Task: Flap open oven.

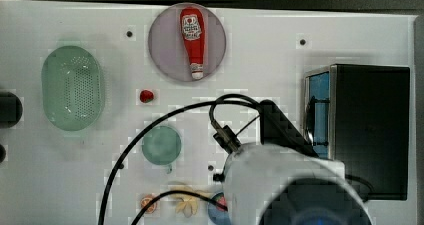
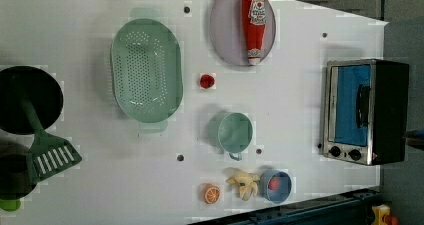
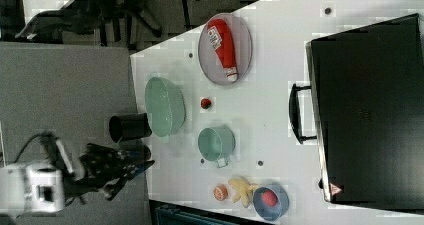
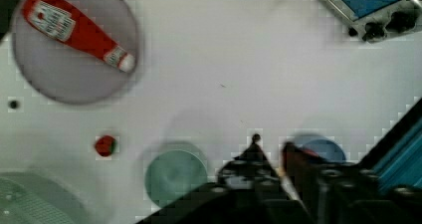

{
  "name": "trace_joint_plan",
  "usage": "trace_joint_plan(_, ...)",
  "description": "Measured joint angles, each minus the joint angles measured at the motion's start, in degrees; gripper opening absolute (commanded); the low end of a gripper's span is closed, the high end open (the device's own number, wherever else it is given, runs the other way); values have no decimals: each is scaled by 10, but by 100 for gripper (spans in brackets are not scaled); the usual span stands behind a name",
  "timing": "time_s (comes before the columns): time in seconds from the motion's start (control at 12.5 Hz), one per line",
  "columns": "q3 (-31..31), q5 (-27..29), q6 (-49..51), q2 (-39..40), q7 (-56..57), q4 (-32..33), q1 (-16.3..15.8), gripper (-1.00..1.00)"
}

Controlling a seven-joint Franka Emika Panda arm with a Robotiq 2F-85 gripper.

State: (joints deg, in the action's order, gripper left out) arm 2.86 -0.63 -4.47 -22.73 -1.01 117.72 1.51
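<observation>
The oven (image 1: 370, 130) stands at the top view's right, a black-topped box with its blue glass door (image 1: 319, 110) facing the top view's left. In the left view the oven door (image 2: 352, 105) is shut, with the curved handle (image 2: 362, 105) across it and two black knobs (image 2: 345, 152) beside it. The right view shows the oven's black top (image 3: 370, 110) and the handle (image 3: 297, 112). My gripper (image 4: 271, 147) hangs high over the table in front of the door, apart from the oven (image 4: 373, 2). Its black fingers (image 4: 255, 143) stand close together with nothing between them.
A ketchup bottle (image 1: 193, 40) lies on a grey plate (image 1: 165, 60). A green colander (image 1: 72, 87), a small red fruit (image 1: 146, 96) and a green cup (image 1: 161, 145) sit to the top view's left. A banana (image 2: 243, 181), an orange slice (image 2: 211, 193) and a blue bowl (image 2: 276, 186) lie near the edge.
</observation>
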Motion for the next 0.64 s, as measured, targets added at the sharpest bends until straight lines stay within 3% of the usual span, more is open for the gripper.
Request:
trace_joint_plan(0.32, 28, -3, -2, 62, 13, 15, -5, -65)
trace_joint_plan(0.64, 79, -30, -52, 100, 132, 41, 2, -65)
